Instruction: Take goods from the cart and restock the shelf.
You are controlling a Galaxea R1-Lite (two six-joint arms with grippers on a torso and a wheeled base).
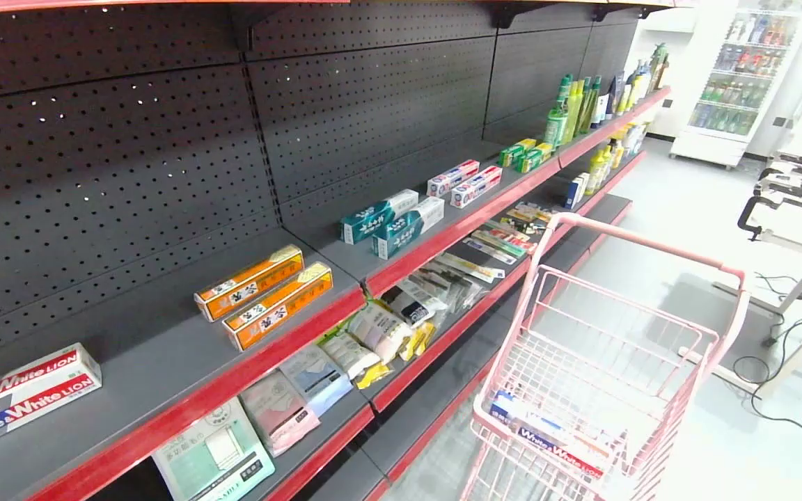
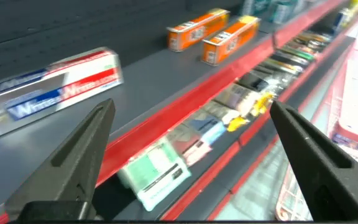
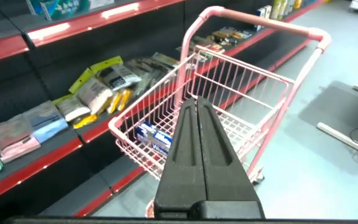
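The left gripper [image 2: 191,107] is spread wide open and holds nothing. It hangs in front of the gray shelf [image 1: 150,369], and the left wrist view looks past it to the shelf's left end. One long white toothpaste box lies there. Next along the shelf come two orange boxes [image 1: 262,296], close together. Then come two blue-green boxes [image 1: 390,223], then two white boxes with red and blue ends [image 1: 464,182]. The head view shows the far end too, with small green boxes [image 1: 526,154] and tall green and yellow bottles [image 1: 575,104]. On the lower shelf [image 1: 317,445], under the red edge, flat packs [image 1: 282,410] lie in a row, and some yellow packets [image 1: 373,372] lie among them. The wrist views look at these from closer by. To the right of the shelf, a pink wire cart [image 1: 651,247] stands on the floor. One more white toothpaste box [image 1: 554,442] lies at the bottom of its basket. The right wrist view looks down into that basket. The right gripper [image 3: 197,106] points nearly level out over it, pressed together and holding nothing. Far off on the right, the head view shows a white fridge [image 1: 742,69] full of drinks.
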